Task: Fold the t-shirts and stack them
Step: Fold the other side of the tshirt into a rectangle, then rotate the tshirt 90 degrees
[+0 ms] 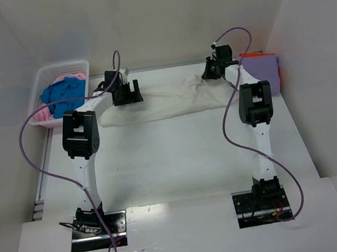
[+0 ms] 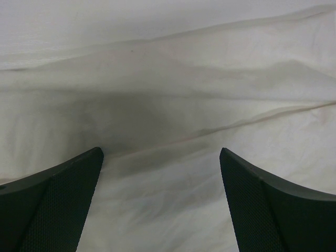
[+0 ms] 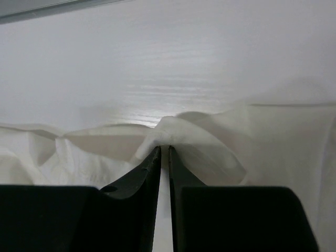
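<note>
Hiding parts of the cream-white t-shirt (image 1: 172, 104) behind both arms. Lying rumpled along the far side of the table (image 1: 179, 162), soft, creased, folded into a long band. Hovering just over the cloth with the left gripper (image 2: 160, 152) spread wide. Pinching a thin raised fold with the right gripper (image 3: 164, 148), fingers nearly together.

Soft, matt, creased cloth: cream t-shirt (image 1: 166, 104). Smooth white table (image 3: 157, 68), slight sheen. Far-left basket (image 1: 43, 80): white plastic lattice. left gripper (image 2: 161, 149) fingers (image 2: 52, 210): matt black, fine-dimpled pads.
</note>
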`<control>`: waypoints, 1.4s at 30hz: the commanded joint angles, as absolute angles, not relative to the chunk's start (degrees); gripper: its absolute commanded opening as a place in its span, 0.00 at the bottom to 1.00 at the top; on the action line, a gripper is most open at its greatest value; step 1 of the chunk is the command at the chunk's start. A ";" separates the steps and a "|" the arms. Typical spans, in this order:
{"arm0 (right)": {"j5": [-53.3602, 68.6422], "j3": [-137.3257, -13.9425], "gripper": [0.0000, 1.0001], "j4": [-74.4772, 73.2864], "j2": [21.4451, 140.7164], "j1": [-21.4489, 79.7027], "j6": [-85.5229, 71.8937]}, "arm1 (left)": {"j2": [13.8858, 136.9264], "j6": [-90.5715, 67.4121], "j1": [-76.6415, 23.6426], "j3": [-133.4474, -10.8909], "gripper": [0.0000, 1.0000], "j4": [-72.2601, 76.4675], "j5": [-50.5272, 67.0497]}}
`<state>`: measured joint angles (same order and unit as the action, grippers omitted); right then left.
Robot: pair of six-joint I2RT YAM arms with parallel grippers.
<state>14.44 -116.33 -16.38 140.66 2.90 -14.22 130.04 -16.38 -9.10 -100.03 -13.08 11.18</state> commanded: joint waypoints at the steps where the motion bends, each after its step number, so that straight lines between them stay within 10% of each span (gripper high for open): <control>1: 16.00 -123.73 0.16 -18.72 144.04 4.57 -15.55 | 131.31 -15.21 -9.32 -99.15 1.00 -15.91 10.81; 15: 12.66 -131.85 0.31 -20.84 135.02 4.57 -15.03 | 127.00 -12.05 -9.32 -99.67 1.00 -16.44 7.92; 24: 6.78 -96.47 0.33 -13.37 112.25 4.57 -15.82 | 125.86 -3.80 -8.79 -102.65 1.00 -18.10 0.80; 30: 3.69 -82.39 0.18 -15.91 106.97 4.57 -23.11 | 125.86 6.92 -8.79 -103.27 1.00 -18.11 0.00; 42: 4.22 -77.08 0.25 -14.50 101.96 4.57 -24.87 | 130.17 21.97 -10.37 -101.71 1.00 -22.50 -11.43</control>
<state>5.15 -76.49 -17.19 106.96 4.25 -24.27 129.36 16.38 -9.67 -103.26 -20.69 -8.23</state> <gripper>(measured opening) 0.242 0.998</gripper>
